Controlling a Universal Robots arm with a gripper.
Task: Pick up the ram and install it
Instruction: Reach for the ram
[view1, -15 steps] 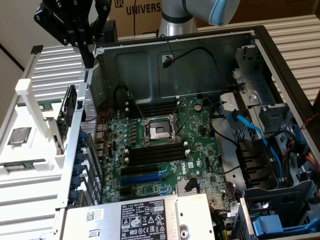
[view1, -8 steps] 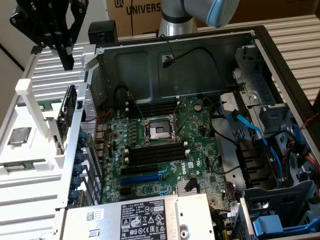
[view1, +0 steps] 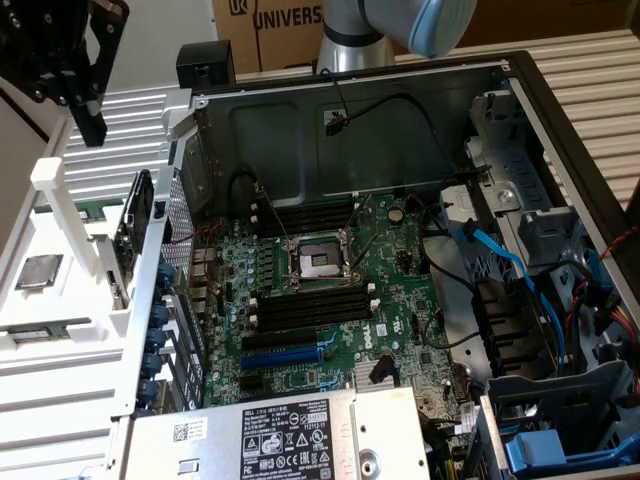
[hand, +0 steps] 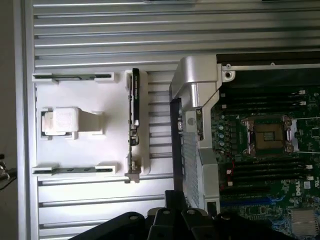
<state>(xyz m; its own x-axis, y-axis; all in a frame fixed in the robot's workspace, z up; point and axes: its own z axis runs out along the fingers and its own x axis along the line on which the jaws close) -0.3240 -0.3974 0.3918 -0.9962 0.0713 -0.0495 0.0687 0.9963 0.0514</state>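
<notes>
Ram (view1: 40, 330) (hand: 75, 170) = long narrow green stick with dark chips along its face. It stands on its long edge in a cradle of the white holder (view1: 75, 215) (hand: 90, 120), at the end nearest the exterior camera. White end blocks cover both tips of the stick. No label readable from here. From the wrist camera it shows as a thin grey-green line, edge on.

A second green stick (view1: 95, 212) (hand: 72, 77) sits the same way in the far cradle. The square silver chip (view1: 40, 270) lies flat between the two. A dark upright board (view1: 135, 225) (hand: 134, 120) stands at the holder's case side; cannot tell what it is.

The holder rests on the ribbed silver table (view1: 120, 110) (hand: 100, 30), just beside the open computer case (view1: 520, 90), on the exterior view's left. Inside the case are the motherboard (view1: 400, 260) (hand: 295, 190) and the black memory slots (view1: 310, 305) (hand: 260, 172), flanking the processor socket (view1: 318, 262) (hand: 270, 135).

Pincer (view1: 88, 125) (hand: 185, 220) is closed and holds nothing. It hangs high over the table at the exterior view's upper left, well apart from the ram and the holder. Ram not touched, not in a slot.
</notes>
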